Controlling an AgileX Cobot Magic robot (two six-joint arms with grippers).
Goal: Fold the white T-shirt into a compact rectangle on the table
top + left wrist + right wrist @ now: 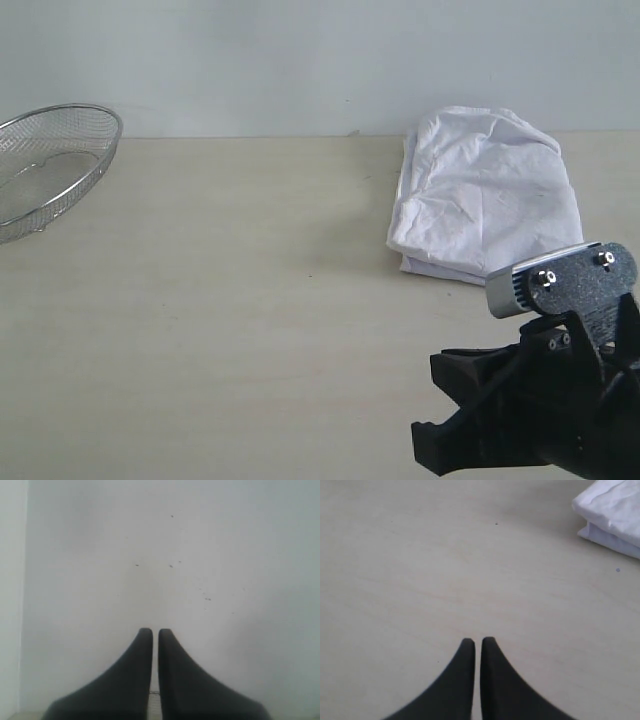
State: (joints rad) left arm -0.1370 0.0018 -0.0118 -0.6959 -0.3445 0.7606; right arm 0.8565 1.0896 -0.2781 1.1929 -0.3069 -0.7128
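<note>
Fingers (137, 675) of the left gripper (155, 630): pressed together tip to tip, a hairline slit between them, nothing held. They face a plain pale surface (90, 555) marked with a few dark specks.

Exterior view:
- **Wire-mesh basket (50, 165):** round, at 10 o'clock, on the table (250, 320), cut by the frame edge.
- **White T-shirt (485, 195):** at 2 o'clock, folded into a wrinkled, roughly rectangular bundle. It lies flat on the table near the far edge, well apart from the basket. No lettering shows.
- **Right arm (570, 400):** at 5 o'clock, near the shirt's near edge.

Right gripper (478, 640): fingers (495, 680) likewise closed on nothing, above bare tabletop. A corner of the shirt lies near, apart from the tips.
</note>
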